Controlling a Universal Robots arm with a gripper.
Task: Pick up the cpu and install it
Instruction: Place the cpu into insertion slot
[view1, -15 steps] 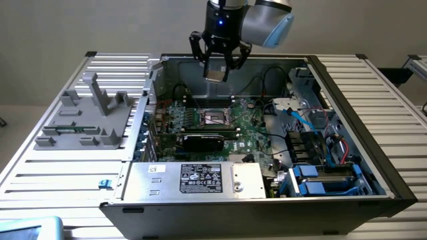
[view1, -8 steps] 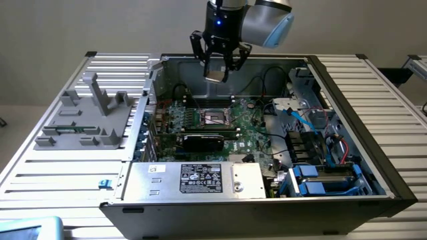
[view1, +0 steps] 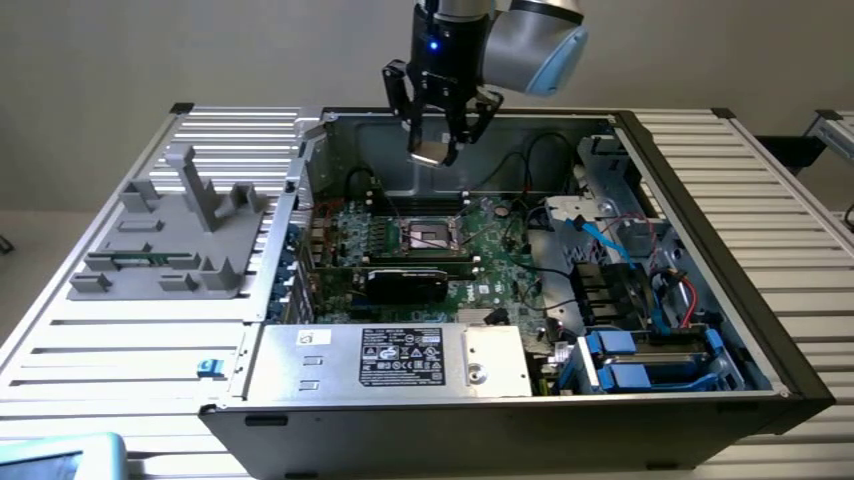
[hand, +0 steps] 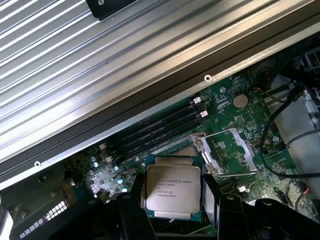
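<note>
Silver-grey metal shines on the top of the small flat square cpu (hand: 172, 186), which has faint print across its face and a thin darker rim. The black two-fingered gripper (view1: 438, 142) of the arm pinches it by two opposite edges, one dark finger (hand: 129, 216) against each side. On the exterior view's clock face the gripper hangs at about twelve o'clock, up in the air in front of the far wall of the open black computer case (view1: 694, 300), and the cpu is clear of everything below it. The green motherboard (view1: 514, 265) lies flat in the floor of the case. At its middle sits the dark square socket (view1: 430, 235) with its metal frame swung open (hand: 227, 150); seen from the socket, the held cpu is at twelve o'clock and well apart from it, not seated. A black rectangular card (view1: 407, 281) lies just beside the socket at six o'clock. Farther the same way, along the near edge of the case, is a silver box with a black label (view1: 400, 357). Blue drive carriers (view1: 627, 362) stand at about four o'clock from the socket. In the wrist view a row of long black memory slots (hand: 160, 127) runs beside the socket. The case stands on a ribbed aluminium table (view1: 120, 350), and a grey plastic fixture with upright posts (view1: 174, 235) rests on that table at nine o'clock from the case.
</note>
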